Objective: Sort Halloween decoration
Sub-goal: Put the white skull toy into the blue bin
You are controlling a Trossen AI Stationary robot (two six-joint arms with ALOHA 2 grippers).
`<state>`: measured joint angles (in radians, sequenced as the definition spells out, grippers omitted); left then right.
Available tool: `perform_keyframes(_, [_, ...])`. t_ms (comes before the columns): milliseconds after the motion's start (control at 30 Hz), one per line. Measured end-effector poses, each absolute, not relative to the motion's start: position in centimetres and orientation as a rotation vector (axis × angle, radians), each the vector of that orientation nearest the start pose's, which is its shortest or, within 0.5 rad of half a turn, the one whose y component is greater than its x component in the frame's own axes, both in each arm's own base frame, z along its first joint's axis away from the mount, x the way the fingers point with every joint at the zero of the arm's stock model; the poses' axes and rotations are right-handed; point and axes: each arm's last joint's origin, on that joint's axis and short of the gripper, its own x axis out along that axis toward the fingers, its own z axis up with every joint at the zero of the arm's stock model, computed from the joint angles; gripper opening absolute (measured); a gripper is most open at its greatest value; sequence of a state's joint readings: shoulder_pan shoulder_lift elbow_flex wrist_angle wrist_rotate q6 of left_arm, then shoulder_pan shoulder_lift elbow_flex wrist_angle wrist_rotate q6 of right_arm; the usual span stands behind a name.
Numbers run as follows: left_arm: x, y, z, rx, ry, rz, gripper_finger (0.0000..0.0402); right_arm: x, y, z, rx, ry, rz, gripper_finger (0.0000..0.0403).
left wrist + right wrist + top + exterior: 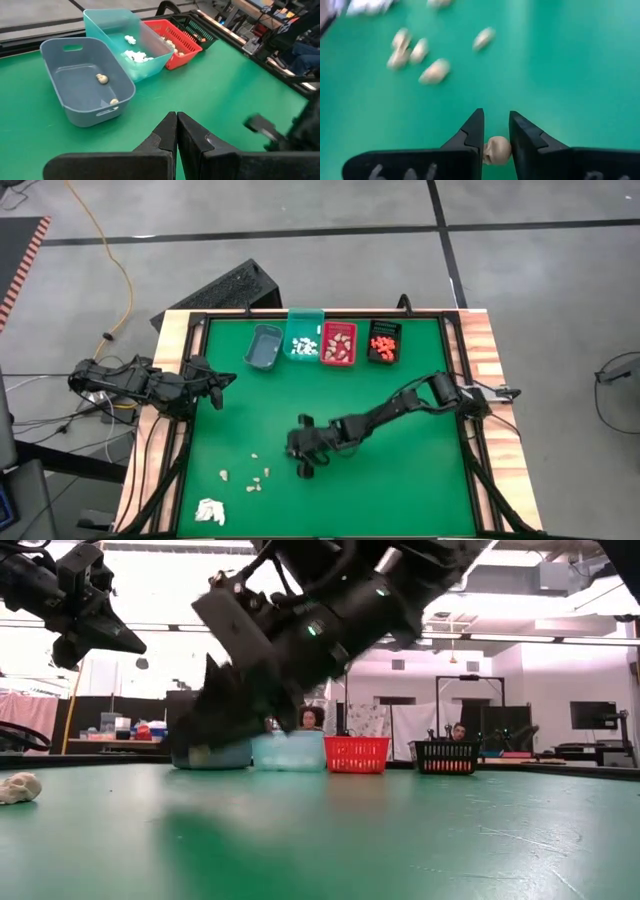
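High view: a green table (400,480) is seen with both arms over it, and four bins are lined up along its far edge: a grey bin (264,346), a teal bin (303,340), a red bin (338,344) and a black bin (383,342). White pieces are held in the teal one, beige in the red, orange in the black; two pale pieces are seen in the grey bin in the left wrist view. The left gripper (216,385) is parked at the left edge of the table, its fingers pressed together on nothing. The right gripper (304,461) is placed near mid-table, just beside the unsorted pile. A white papery wad (209,511) is noted at the near left corner.

The remaining loose beige pieces (250,476) are scattered on the mat between wad and right gripper. One small skull-shaped beige piece (497,150) is pinched between the right fingertips, jaws narrowed onto it, lifted a little clear of the mat.

Handling is judged as follows: the piece appears very light, rigid and smooth, hence liable to squirt or roll from the tips. A grip across its widest part is advised.
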<state>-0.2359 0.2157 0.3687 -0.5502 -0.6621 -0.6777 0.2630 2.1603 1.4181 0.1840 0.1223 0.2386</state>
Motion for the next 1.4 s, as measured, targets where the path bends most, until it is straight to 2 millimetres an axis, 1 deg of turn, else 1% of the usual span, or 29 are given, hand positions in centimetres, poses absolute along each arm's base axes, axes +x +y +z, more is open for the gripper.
perform_keyframes(100, [8.1, -0.1, 22.3, -0.497, 0.183, 0.515, 0.0000, 45.8, 9.5, 17.1, 0.146, 0.515, 0.024, 0.0078])
perform_keyframes(267, [8.2, -0.1, 22.5, -0.503, 0.172, 0.511, 0.0000, 46.3, 5.7, 18.7, 0.166, 0.451, -0.048, 0.0078])
perform_keyframes(400, [8.2, -0.1, 22.6, -0.510, 0.160, 0.508, 0.0000, 47.3, 2.6, 20.5, 0.180, 0.386, -0.111, 0.0075])
perform_keyframes(633, [8.2, -0.1, 22.6, -0.511, 0.157, 0.507, 0.0000, 48.7, -1.9, 24.7, 0.059, 0.261, -0.172, 0.0070])
perform_keyframes(733, [8.2, -0.1, 22.6, -0.511, 0.156, 0.507, 0.0000, 48.8, -3.8, 25.8, 0.009, 0.231, -0.204, 0.0070])
perform_keyframes(967, [8.2, -0.1, 22.6, -0.507, 0.155, 0.511, 0.0000, 48.4, -8.6, 26.6, 0.003, 0.154, -0.305, 0.0070])
perform_keyframes(1067, [8.2, -0.1, 22.6, -0.498, 0.157, 0.512, 0.0000, 48.8, -10.3, 26.4, 0.036, 0.092, -0.339, 0.0070])
perform_keyframes(1133, [8.2, -0.1, 22.6, -0.492, 0.157, 0.514, 0.0000, 49.6, -11.4, 25.5, 0.052, 0.087, -0.356, 0.0070])
perform_keyframes(1233, [8.2, -0.1, 22.6, -0.488, 0.152, 0.528, 0.0000, 50.2, -12.2, 25.2, 0.057, 0.108, -0.369, 0.0070])
perform_keyframes(1300, [8.2, -0.1, 22.6, -0.486, 0.149, 0.535, 0.0000, 51.0, -12.5, 25.1, 0.059, 0.069, -0.379, 0.0070])
perform_keyframes(1333, [8.2, -0.1, 22.6, -0.485, 0.148, 0.537, 0.0000, 51.0, -12.8, 25.0, 0.075, 0.085, -0.388, 0.0070])
perform_keyframes(1400, [8.2, -0.1, 22.6, -0.485, 0.148, 0.537, 0.0000, 51.6, -13.2, 24.2, 0.089, 0.081, -0.389, 0.0070])
